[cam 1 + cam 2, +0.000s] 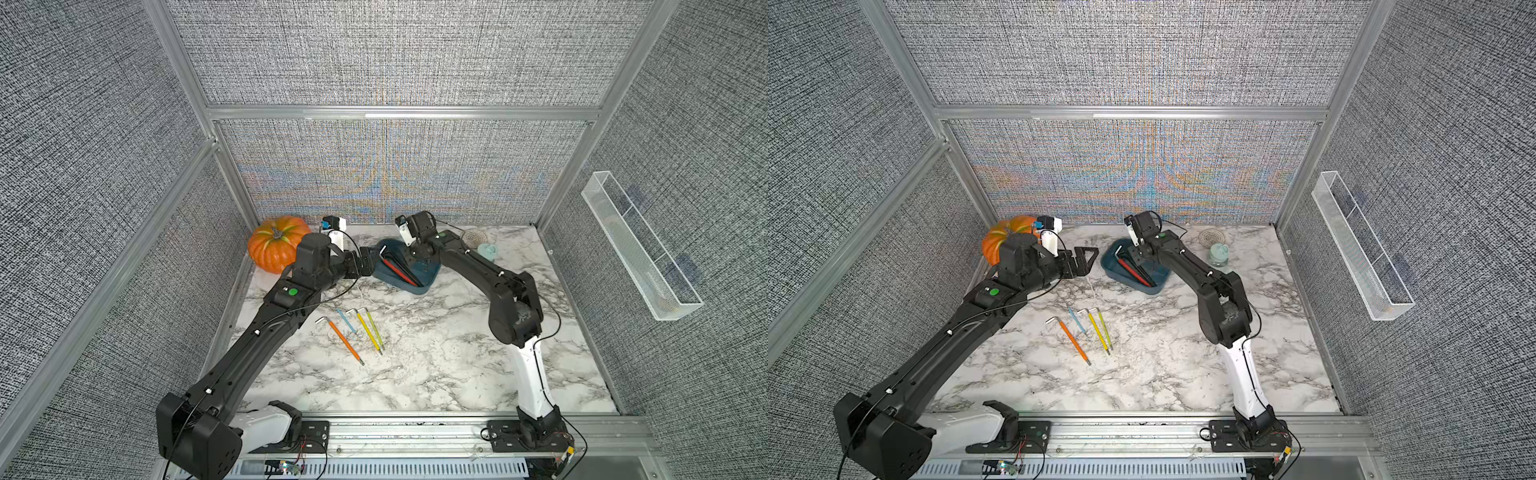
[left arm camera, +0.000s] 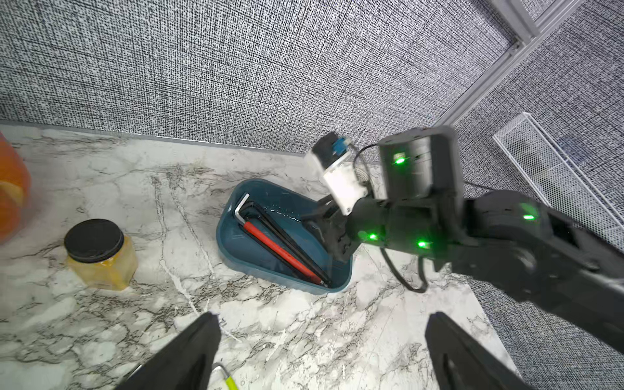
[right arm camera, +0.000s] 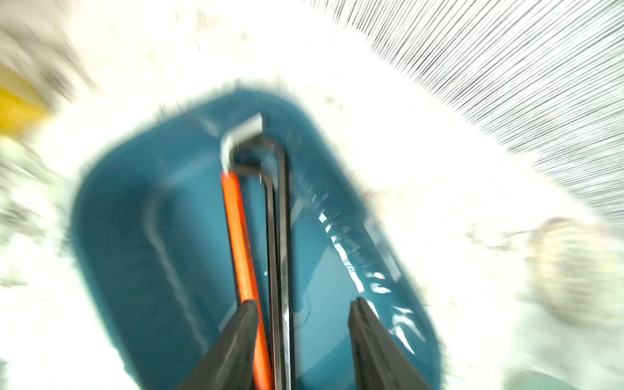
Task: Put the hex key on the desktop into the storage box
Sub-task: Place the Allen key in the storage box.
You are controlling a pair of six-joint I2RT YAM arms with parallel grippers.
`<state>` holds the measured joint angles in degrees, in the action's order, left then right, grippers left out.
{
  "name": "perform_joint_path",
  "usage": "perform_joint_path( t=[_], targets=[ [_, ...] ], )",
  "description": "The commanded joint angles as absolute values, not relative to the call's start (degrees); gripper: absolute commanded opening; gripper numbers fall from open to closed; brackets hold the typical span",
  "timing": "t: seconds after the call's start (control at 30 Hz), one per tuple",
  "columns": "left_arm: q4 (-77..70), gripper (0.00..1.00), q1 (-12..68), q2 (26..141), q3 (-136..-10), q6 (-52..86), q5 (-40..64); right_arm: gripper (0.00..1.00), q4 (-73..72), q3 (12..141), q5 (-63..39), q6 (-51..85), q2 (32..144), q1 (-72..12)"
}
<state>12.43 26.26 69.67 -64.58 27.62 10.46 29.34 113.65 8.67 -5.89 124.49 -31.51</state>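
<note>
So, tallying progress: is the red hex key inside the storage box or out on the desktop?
Inside. The red hex key lies flat on the storage box floor beside black hex keys, within its walls.

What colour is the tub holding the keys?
The storage box is dark teal-blue, clearest in left wrist view.

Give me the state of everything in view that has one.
Dark teal-blue plastic storage box, resting on white marble-patterned desktop, holding keys.
Red-sleeved hex key, lying inside box.
Black hex keys, lying inside box.
Orange, blue, yellow and green sleeved hex keys, lying on desktop, unboxed.
Right gripper, jaws open over box, empty.
Left gripper, jaws open, empty.
Yellow black-lidded jar, upright, lid on.
</note>
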Motion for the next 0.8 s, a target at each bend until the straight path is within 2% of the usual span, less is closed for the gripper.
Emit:
perform_joint_path(
  t=[0.0, 0.2, 0.43, 0.57, 0.77],
  targets=[
    [12.1, 1.0, 26.3, 69.2, -64.7, 27.4, 9.5, 0.57, 27.5, 111.2, 8.0, -4.2, 119.1, -32.7],
    [11.8, 1.0, 26.2, 69.5, -65.3, 28.4, 8.1, 0.6, 21.0, 90.3, 4.4, 0.0, 105.5, -39.5],
    [9.2, 1.0, 26.2, 68.3, -64.8, 29.3, 5.4, 0.59, 16.7, 73.5, -0.3, 8.3, 98.8, -45.3],
    [8.3, 1.0, 26.2, 67.7, -64.7, 29.3, 2.0, 0.59, 16.2, 71.1, -0.5, 11.3, 100.5, -48.3],
    [8.1, 1.0, 26.2, 67.4, -64.6, 30.0, 2.3, 0.59, 18.4, 76.1, -0.1, 13.3, 108.5, -52.0]
  ],
)
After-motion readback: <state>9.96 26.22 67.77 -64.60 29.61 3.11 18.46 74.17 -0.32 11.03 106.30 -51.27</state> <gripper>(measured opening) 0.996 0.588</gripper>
